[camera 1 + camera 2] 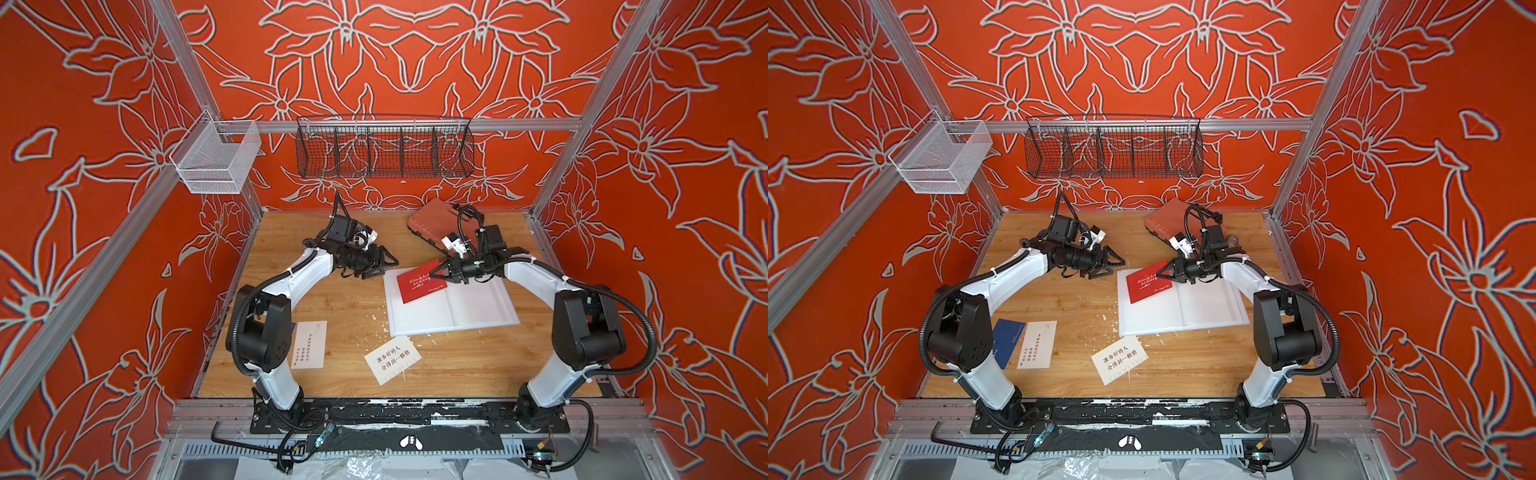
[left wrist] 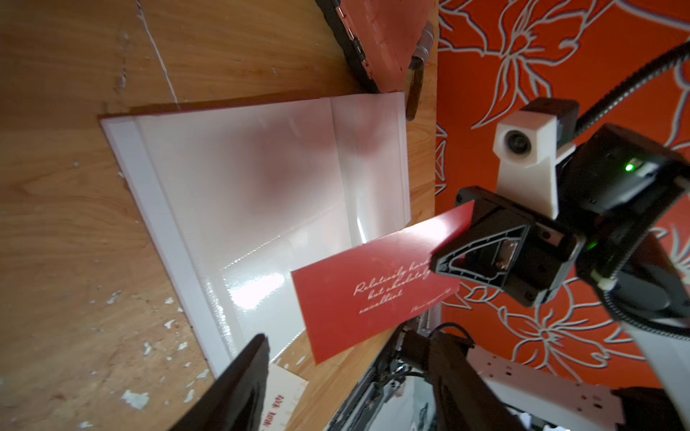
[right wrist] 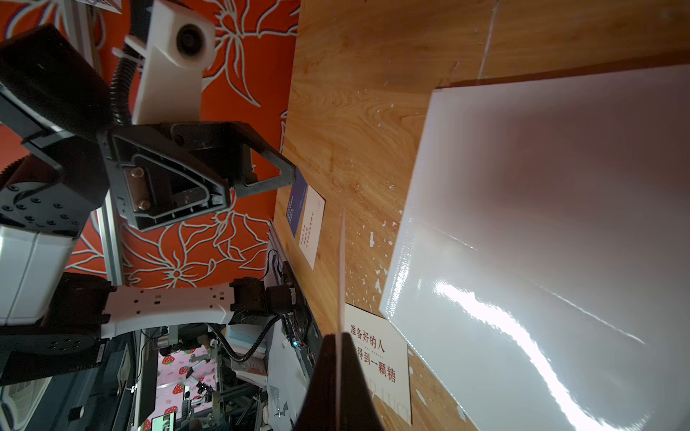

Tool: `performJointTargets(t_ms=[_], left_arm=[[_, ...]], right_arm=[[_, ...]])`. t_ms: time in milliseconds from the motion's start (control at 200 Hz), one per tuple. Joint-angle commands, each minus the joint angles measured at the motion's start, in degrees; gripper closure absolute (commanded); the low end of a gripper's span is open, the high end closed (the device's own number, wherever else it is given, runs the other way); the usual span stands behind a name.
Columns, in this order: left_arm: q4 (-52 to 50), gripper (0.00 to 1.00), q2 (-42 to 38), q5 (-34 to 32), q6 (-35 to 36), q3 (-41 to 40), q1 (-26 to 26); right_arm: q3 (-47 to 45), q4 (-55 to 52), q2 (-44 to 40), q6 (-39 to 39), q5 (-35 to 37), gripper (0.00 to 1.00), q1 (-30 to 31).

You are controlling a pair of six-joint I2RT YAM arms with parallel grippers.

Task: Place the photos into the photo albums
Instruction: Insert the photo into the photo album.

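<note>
Right gripper [image 1: 434,273] is pinching the dark red photo [image 1: 415,289] in its jaws above the open album [image 1: 465,309]; left gripper [image 1: 386,268] jaws are standing wide.

Bare tabletop [image 1: 345,291] lies open beside the album [image 1: 478,307]; the orange case [image 1: 428,222] crowds its far edge

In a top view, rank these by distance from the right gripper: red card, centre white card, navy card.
1. Red card, held by the right gripper at the album's far-left corner.
2. Centre white card, at the front.
3. Navy card, far left.
</note>
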Motion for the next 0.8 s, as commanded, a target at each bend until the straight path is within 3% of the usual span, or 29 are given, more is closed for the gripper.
performJointTargets(t_ms=[0, 165, 355, 796], left_arm=[[-0.2, 0.25, -2.5, -6.5, 0.0, -1.2, -1.0], [-0.5, 0.25, -1.5, -10.2, -0.1, -4.0, -4.4], [3.0, 0.28, 1.9, -10.1, -2.0, -8.3, -8.0], [3.9, 0.33, 8.1, -10.3, -0.6, -10.9, -9.4]], right_arm=[[-0.6, -9.0, -2.9, -7.3, 5.3, 1.0, -2.1], [-1.8, -16.9, -4.7, -12.4, 13.6, 1.0, -5.8], [-1.0, -24.2, -5.1, -17.0, 22.4, 1.0, -7.1], [0.3, -26.1, -6.8, -16.1, 37.2, 1.0, -7.6]])
